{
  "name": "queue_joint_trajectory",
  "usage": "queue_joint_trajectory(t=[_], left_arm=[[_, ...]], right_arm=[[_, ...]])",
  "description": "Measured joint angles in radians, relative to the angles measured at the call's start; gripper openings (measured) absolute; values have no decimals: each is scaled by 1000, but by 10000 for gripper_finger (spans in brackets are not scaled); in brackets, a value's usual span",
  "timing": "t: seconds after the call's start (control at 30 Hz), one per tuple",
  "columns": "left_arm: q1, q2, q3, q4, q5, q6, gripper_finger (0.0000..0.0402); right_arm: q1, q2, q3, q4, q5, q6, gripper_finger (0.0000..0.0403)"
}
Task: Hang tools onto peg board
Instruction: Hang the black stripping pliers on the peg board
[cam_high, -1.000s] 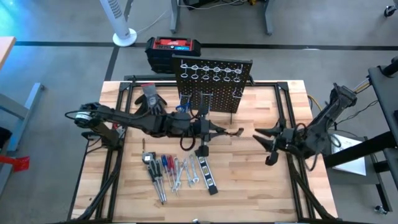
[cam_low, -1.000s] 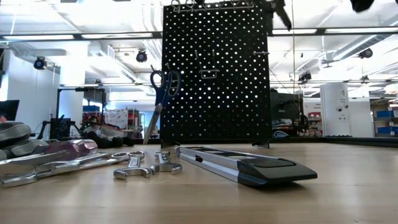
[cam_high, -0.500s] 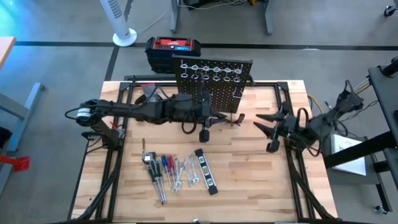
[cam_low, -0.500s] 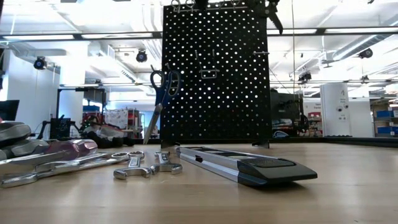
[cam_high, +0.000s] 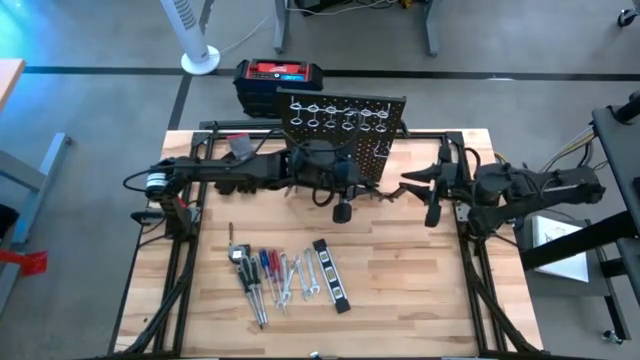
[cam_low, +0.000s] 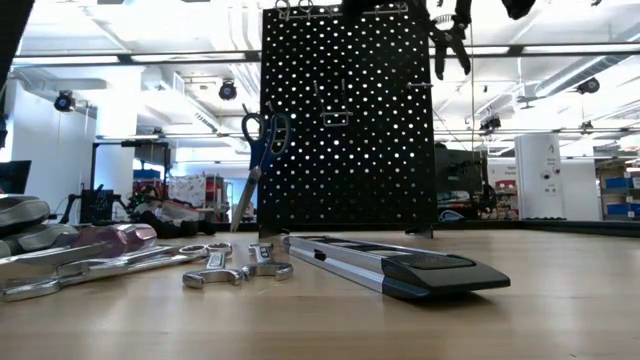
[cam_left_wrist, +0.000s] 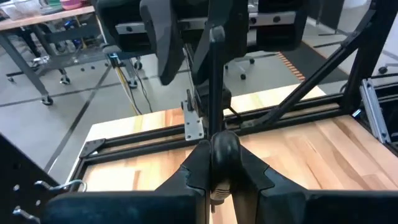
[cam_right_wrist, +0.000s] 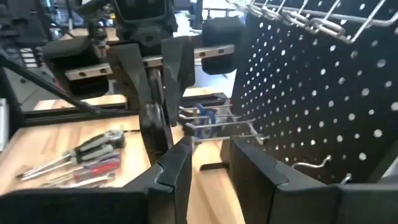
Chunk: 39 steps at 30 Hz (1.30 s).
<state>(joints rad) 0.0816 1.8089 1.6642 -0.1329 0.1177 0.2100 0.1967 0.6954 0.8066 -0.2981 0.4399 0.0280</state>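
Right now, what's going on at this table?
The left gripper holds dark pliers up beside the peg board. The right gripper, fingers open, faces them close by. Scissors already hang on the board. Screwdrivers, wrenches and a level lie on the table.

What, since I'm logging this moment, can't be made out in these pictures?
- High view: how the left hand grips the dark metal pliers is too small and dark to tell.
- Low view: the top edge cuts off the left hand and the right hand; only the pliers show.
- High view: the left arm hides the blue-handled scissors.
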Motion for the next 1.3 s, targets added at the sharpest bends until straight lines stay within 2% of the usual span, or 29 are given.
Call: queue_joint_trajectory(t=[0.1, 0.23, 0.37, 0.47, 0.57, 0.7, 0.8, 0.87, 0.93, 1.1, 1.13, 1.3], left_arm=[[10, 6, 11, -9, 7, 0, 21], [25, 6, 11, -15, 3, -4, 21], [35, 6, 11, -13, -8, -7, 21], [39, 6, 11, -10, -26, 0, 21], [41, 6, 11, -10, -44, 9, 21], [39, 6, 11, -10, -37, 10, 21], [39, 6, 11, -13, -36, 9, 21], [40, 6, 11, -13, -33, 6, 21], [39, 6, 11, -17, -31, -2, 21], [38, 6, 11, -42, -26, -9, 21], [39, 6, 11, -43, -26, -10, 21], [39, 6, 11, -42, -27, -18, 21]], right_arm=[[0, -5, 0, -11, -20, 0, 72], [0, -12, 1, -60, 5, 17, 40], [0, -39, 1, -100, 29, 17, 38], [1, -60, 1, -123, -38, 15, 68], [1, -61, 0, -120, -103, 16, 121], [-1, -21, -1, -113, -93, -2, 196], [-7, 19, -2, -87, -74, -26, 221], [-12, 43, -2, -62, -65, -41, 209], [-15, 63, -2, -55, -64, -53, 174], [-15, 81, 1, -30, -53, -79, 29], [-15, 79, 3, -18, -51, -88, 15], [-15, 83, 4, 8, -51, -98, 2]])
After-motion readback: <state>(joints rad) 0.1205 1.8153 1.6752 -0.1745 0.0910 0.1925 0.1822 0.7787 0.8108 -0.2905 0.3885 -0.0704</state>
